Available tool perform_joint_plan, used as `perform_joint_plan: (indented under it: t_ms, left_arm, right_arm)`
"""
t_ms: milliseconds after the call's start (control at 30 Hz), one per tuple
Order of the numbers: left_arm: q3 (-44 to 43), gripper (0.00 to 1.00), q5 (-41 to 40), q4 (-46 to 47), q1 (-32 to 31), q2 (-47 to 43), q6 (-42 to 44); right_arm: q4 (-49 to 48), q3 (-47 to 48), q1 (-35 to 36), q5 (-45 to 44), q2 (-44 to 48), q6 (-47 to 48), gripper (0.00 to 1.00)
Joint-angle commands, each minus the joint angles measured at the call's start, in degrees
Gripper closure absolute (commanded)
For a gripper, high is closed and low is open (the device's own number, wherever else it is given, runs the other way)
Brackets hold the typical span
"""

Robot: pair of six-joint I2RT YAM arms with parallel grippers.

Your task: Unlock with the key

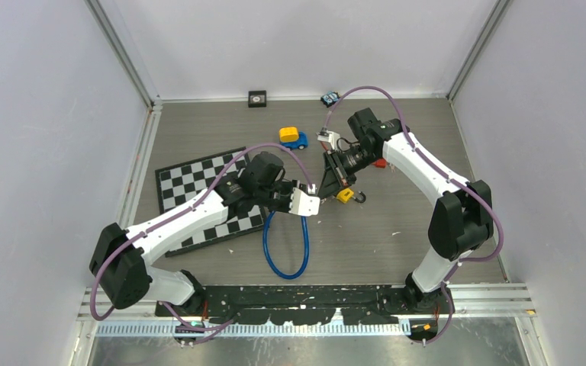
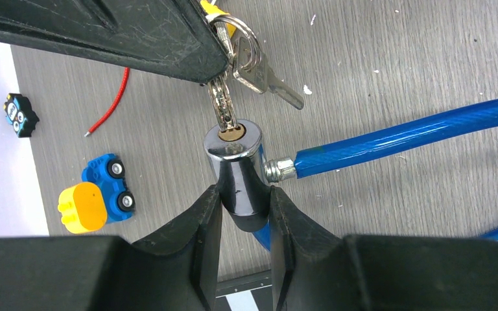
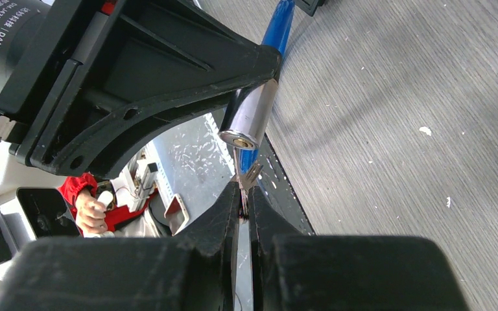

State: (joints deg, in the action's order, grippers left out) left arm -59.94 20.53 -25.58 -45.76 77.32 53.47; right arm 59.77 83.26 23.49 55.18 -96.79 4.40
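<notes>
Left tool (image 2: pixel 245 202) — we see its two black fingers (image 2: pixel 201 220) clamped on the chrome lock cylinder (image 2: pixel 233 162); a key (image 2: pixel 222 107) stands in the brass keyway (image 2: pixel 232 133) on top, and the blue cable (image 2: pixel 402 136) runs right across the desk (image 2: pixel 395 58).

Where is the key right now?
In the left wrist view the key is top middle, pinched by the right gripper, its tip at the keyhole of the silver lock the left gripper holds.

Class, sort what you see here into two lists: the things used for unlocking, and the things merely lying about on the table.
Used for the job:
lock cylinder
key
blue cable
left gripper, holding the cylinder
right gripper, holding the key

Lying about:
toy car
chessboard
red cord
small black-and-blue toy
</notes>
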Motion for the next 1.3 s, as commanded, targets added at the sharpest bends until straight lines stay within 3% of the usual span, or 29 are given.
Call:
perform_joint_plan:
  t_ms: [0,1267]
  left_arm:
    - [0.47,1.00,-1.03,0.32,-0.15,-2.11,2.61]
    - [1.40,1.00,-0.98,0.38,-0.99,-1.74,3.97]
  right_arm:
    - [-0.67,0.44,-0.19,1.51,0.00,-0.25,1.00]
    - [-2.08,0.23,-0.26,3.62,-1.82,-2.28,1.00]
